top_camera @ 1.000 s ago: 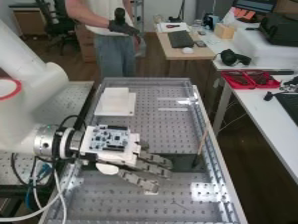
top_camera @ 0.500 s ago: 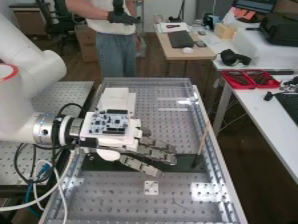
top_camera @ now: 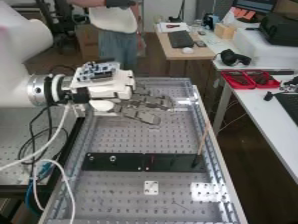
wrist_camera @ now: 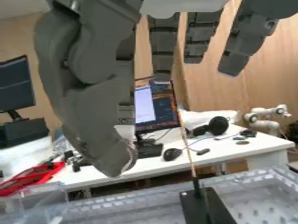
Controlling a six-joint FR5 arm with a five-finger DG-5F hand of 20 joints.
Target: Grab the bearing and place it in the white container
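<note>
The dark grey robot hand [top_camera: 157, 103] has risen from the flat black bar [top_camera: 124, 164] toward the counter's [top_camera: 123, 141] far end, uncovering two small metal nuts [top_camera: 113, 158]. Its thumb and a finger pinch narrowly round the metal bearing [wrist_camera: 129, 153], mostly hidden, near the white container [top_camera: 105, 114].

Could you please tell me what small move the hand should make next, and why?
Probably lower the hand slightly toward the white container: in the high view it hangs across the container, away from the black bar, where the smaller nut and larger nut stand.
</note>
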